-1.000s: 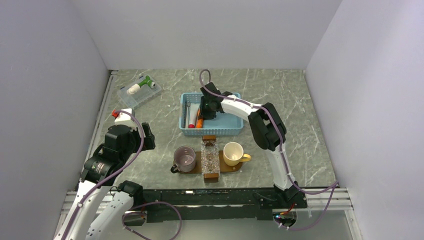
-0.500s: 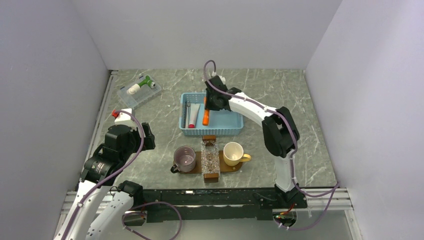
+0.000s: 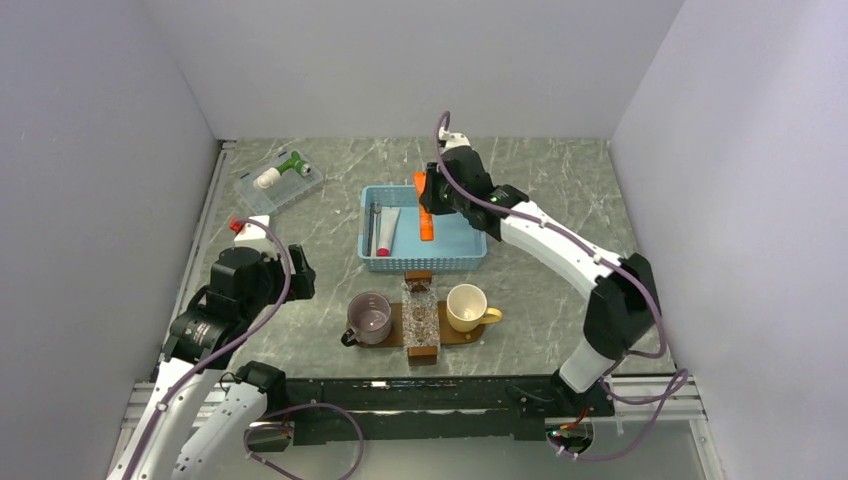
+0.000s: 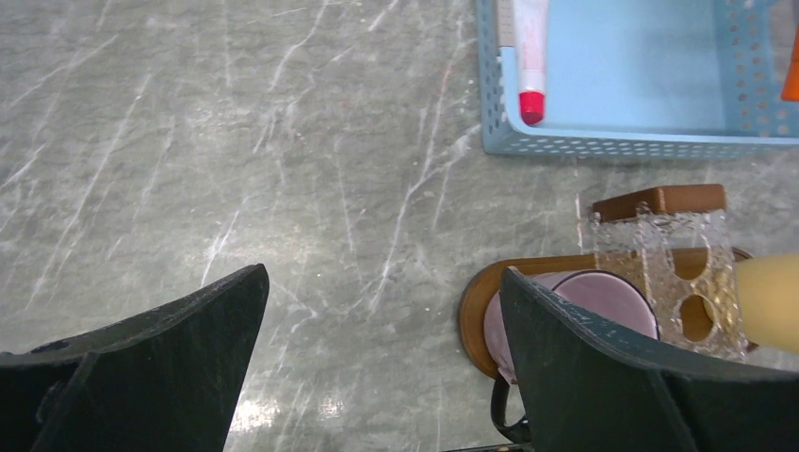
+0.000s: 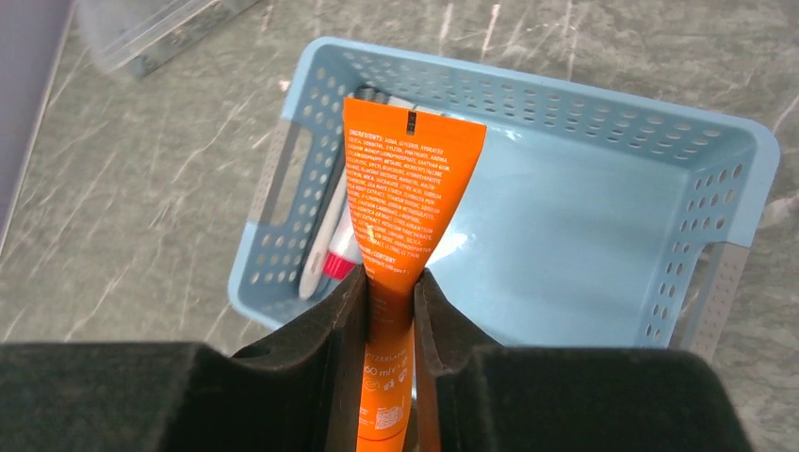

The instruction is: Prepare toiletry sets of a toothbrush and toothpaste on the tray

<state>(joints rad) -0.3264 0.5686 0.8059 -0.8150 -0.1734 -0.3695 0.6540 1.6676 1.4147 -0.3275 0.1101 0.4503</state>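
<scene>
**Orange tube pinched over basket; tray not yet loaded**

Nearest: left gripper [image 4: 382,282] hangs high over bare table w/ jaws spread wide and nothing btwn them.

Just past it is the tray [image 4: 471,315]. It carries a purple cup [image 3: 368,318], a clear glass holder [image 3: 421,318] and a yellow cup [image 3: 466,306]. No brush or paste on it that I can see.

Behind the tray is the blue basket [image 3: 425,265]. A pale slim stick, prob the toothbrush [image 5: 316,264], lies at its left end beside a white red-capped tube [image 4: 530,56].

Above the basket, right gripper [image 5: 388,282] is pressed tight on the toothpaste [image 5: 410,188]. The pads bite the narrow part toward the cap, and the flat crimped end fans out past the fingertips. Tube is clear of the basket floor.

Handling, my read:
- Tube looks light and soft-walled w/ a glossy skin, so it'll dent under pressure and could slide or pivot in the pads.
- Firm but not crushing pinch across the flat faces seems best; too hard near the cap may push paste.
- Brush looks stiff, thin and light. Take mid-handle, since it lies close to the basket wall.

Far left: clear box [image 3: 278,180], not needed.
</scene>
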